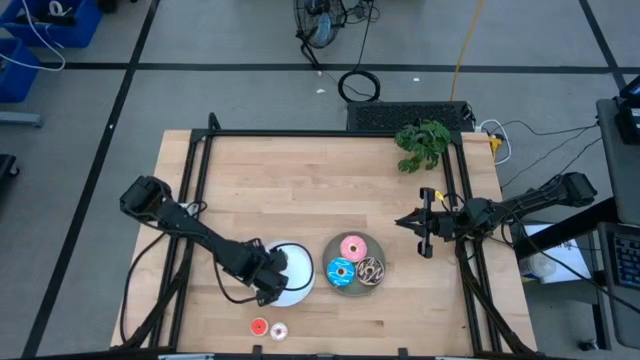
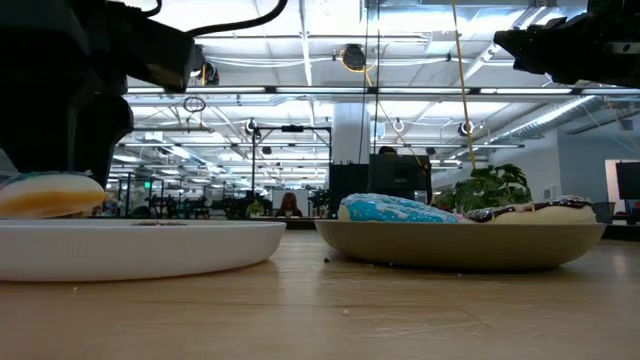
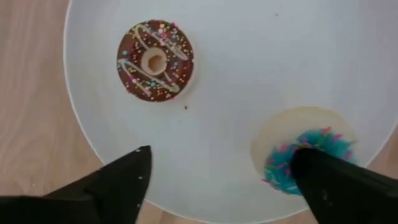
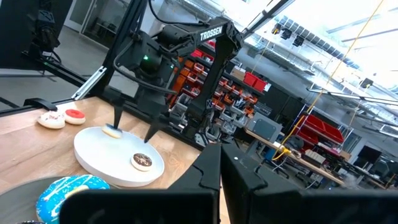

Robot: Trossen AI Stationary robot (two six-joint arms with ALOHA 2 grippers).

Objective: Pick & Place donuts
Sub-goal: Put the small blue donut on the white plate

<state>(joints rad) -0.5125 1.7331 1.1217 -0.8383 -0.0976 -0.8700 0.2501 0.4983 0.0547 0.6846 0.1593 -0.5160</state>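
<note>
A tiny brown donut lies flat on the white plate (image 3: 249,56), and a tiny blue one (image 3: 297,155) is tilted above the plate. My left gripper (image 3: 221,158) hangs open above the plate, pointing down, with one finger at the blue donut and the brown donut beyond the gap. The grey plate (image 1: 353,285) holds the pink (image 1: 352,247), blue sprinkled (image 1: 341,270) and dark brown drizzled (image 1: 371,269) donuts. Tiny red (image 1: 259,326) and white (image 1: 279,330) donuts lie on the table near the front edge. My right gripper (image 1: 405,222) waits shut at the right, above the table. My left gripper has one finger (image 3: 336,180) standing over the blue donut's edge (image 3: 292,165), coming from above. The finger hides that spot, so I cannot tell whether it touches. The donut is tilted above the white plate, and the other finger (image 3: 124,180) is clear of everything.
A green plant (image 1: 422,143) stands at the table's far right corner. Black frame rails (image 1: 200,190) run along the left, far and right sides. Bare wood lies between the plates and the far rail.
</note>
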